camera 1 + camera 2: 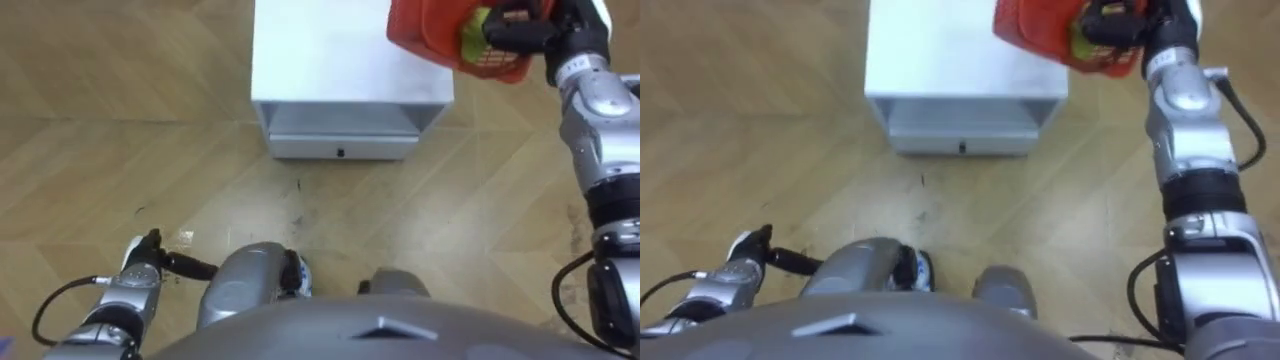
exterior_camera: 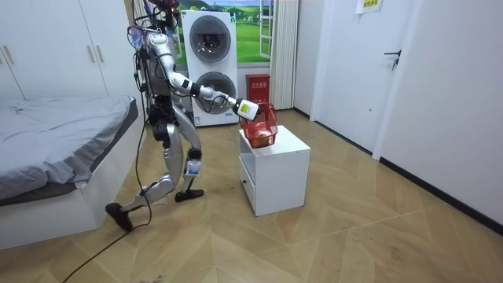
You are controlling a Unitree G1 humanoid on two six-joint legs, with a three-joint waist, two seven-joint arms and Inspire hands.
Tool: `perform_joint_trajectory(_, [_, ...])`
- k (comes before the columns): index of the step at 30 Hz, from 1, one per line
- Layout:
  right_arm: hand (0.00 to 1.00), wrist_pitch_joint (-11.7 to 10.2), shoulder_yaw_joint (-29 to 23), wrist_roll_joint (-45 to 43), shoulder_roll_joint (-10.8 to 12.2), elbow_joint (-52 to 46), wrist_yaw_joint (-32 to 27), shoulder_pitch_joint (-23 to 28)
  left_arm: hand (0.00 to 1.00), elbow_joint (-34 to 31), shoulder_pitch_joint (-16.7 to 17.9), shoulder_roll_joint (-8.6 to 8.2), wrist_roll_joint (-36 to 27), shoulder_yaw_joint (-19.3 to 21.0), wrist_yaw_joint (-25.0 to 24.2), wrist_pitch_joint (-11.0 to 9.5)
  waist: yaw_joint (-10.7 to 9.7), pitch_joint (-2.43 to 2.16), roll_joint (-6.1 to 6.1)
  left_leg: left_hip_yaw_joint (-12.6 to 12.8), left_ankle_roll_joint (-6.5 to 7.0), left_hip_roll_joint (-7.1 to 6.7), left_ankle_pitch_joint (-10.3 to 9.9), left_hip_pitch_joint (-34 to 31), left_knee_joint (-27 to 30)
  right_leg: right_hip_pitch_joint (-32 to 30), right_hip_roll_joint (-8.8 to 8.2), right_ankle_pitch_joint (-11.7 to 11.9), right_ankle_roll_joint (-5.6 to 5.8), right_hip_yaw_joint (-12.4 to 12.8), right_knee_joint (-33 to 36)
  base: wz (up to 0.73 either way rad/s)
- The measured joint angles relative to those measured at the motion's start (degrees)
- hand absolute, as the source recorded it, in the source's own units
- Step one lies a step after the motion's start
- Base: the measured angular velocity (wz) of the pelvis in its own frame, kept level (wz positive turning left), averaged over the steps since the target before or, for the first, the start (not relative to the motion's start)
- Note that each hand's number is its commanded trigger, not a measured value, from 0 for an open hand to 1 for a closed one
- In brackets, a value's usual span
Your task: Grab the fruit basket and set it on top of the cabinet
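Observation:
The red fruit basket [image 1: 440, 35] hangs tilted over the far right corner of the white cabinet [image 1: 340, 60]. A yellow-green fruit [image 1: 472, 35] shows inside it. My right hand [image 1: 515, 30] is shut on the basket's rim, with the arm stretched forward. In the room view the basket [image 2: 262, 130] sits just over the cabinet top [image 2: 287, 145], held by that hand [image 2: 245, 108]; whether it still touches the top I cannot tell. My left hand [image 1: 150, 262] hangs low at my left side, fingers relaxed and holding nothing.
The cabinet has a drawer [image 1: 340, 148] facing me, with wood floor [image 1: 120, 120] around it. In the room view a bed [image 2: 55, 149] stands behind the robot, stacked washing machines [image 2: 211, 63] against the far wall and a door [image 2: 350, 71] to the right.

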Motion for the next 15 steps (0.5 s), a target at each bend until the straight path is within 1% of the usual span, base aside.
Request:
perform_joint_trajectory(1, [1.00, 0.00, -0.06, -0.02, 0.01, -0.29, -0.05, 0.05, 0.00, -0.05, 0.51, 0.04, 0.00, 0.00, 0.07, -0.05, -0.34, 0.03, 0.36, -0.96, -0.96, 1.02, 0.57, 1.94, -1.84, -0.43, 0.58, -1.76, -0.37, -1.22, -7.83, -0.08])
perform_joint_trajectory(2, [1.00, 0.00, -0.15, -0.07, 0.00, -0.37, -0.14, 0.05, 0.00, -0.05, 0.57, 0.04, 0.00, 0.01, 0.12, -0.07, -0.36, 0.03, 0.37, -1.12, -1.35, 1.51, 0.81, 2.69, -2.62, -0.41, 0.71, -2.02, -0.55, -1.73, -12.48, 0.13])
perform_joint_trajectory(3, [1.00, 0.01, -0.21, -0.48, -0.03, -0.96, -0.22, 0.04, 0.00, 0.03, 0.73, 0.00, 0.02, 0.01, 0.15, -0.21, -0.33, -0.13, 0.12, -1.77, -1.97, 1.89, 1.16, 3.70, -3.48, 0.14, 0.80, -1.26, -0.86, -2.58, -22.46, 0.20])
perform_joint_trajectory(4, [1.00, 0.05, -0.18, -0.98, -0.03, -1.64, -0.20, 0.25, 0.00, 0.52, 0.99, -0.47, 0.10, 0.09, 0.20, -0.40, -0.29, -0.42, 0.37, -2.69, -3.12, 2.48, 1.45, 4.57, -4.35, 1.84, 1.04, -0.09, -2.67, -4.01, -27.44, 0.17])
perform_joint_trajectory(5, [1.00, 0.09, -0.16, -0.95, 0.00, -2.12, -0.20, 0.54, 0.00, 0.43, 1.08, -0.64, 0.11, 0.09, 0.17, -0.51, -0.19, -0.58, 0.57, -3.02, -3.78, 2.91, 1.95, 5.44, -5.37, 3.02, 1.58, 0.65, -3.32, -4.98, -29.47, 0.14])
perform_joint_trajectory(6, [1.00, 0.12, -0.17, -0.97, 0.03, -3.85, -0.14, 1.27, 0.00, 0.27, 2.01, -0.67, 0.25, 0.20, 0.03, -0.81, 0.15, -0.83, 1.27, -3.22, -4.83, 4.00, 2.83, 6.68, -8.05, 5.11, 3.24, 2.17, -3.99, -6.06, -33.41, 0.04])
perform_joint_trajectory(7, [1.00, 0.14, -0.15, -1.09, 0.39, -6.05, -0.02, 1.59, 0.00, 0.15, 2.67, -0.65, 0.34, 1.37, 0.01, -0.87, 0.26, -0.80, 1.58, -3.20, -5.65, 5.00, 3.59, 7.94, -10.41, 7.02, 4.79, 3.55, -4.71, -6.62, -36.58, 0.00])
perform_joint_trajectory(9, [1.00, 0.14, -0.15, -1.53, 1.19, -8.94, 0.64, 1.64, 0.00, 0.17, 3.76, -0.63, 0.36, 2.80, -0.06, -0.48, 0.08, -0.79, 1.56, -3.20, -6.60, 5.95, 4.73, 9.76, -13.14, 9.35, 6.28, 4.87, -5.37, -6.95, -40.28, 0.00])
perform_joint_trajectory(10, [1.00, 0.14, -0.16, -2.28, 1.26, -10.96, 0.89, 1.77, 0.00, 0.14, 4.49, -0.88, 0.42, 3.36, -0.15, -0.14, 0.06, -0.77, 1.54, -3.21, -6.99, 6.27, 5.07, 11.19, -14.74, 10.96, 6.87, 5.09, -5.60, -7.26, -42.15, 0.00])
perform_joint_trajectory(11, [1.00, 0.14, -0.16, -2.31, 1.28, -11.89, 0.95, 1.86, 0.00, 0.11, 4.83, -1.00, 0.43, 3.43, -0.18, -0.08, 0.11, -0.76, 1.57, -3.21, -7.10, 6.44, 5.13, 11.87, -15.35, 11.73, 7.18, 5.22, -5.69, -7.38, -42.89, 0.03])
perform_joint_trajectory(13, [1.00, 0.11, -0.15, -2.79, 1.51, -14.71, 1.20, 2.00, 0.00, 0.00, 5.49, -1.39, 0.98, 4.29, -1.04, -0.09, 0.11, -0.66, 1.32, -3.52, -7.64, 6.45, 5.45, 14.06, -17.22, 14.17, 7.97, 5.35, -5.87, -7.58, -45.23, 0.00])
perform_joint_trajectory(15, [1.00, 0.08, -0.15, -3.14, 1.58, -15.85, 1.91, 2.01, 0.00, -0.01, 5.83, -1.66, 1.11, 4.39, -1.26, -0.11, 0.17, -0.58, 1.08, -4.14, -7.86, 6.49, 5.58, 14.56, -17.84, 15.11, 8.39, 5.52, -6.01, -7.71, -46.44, 0.07])
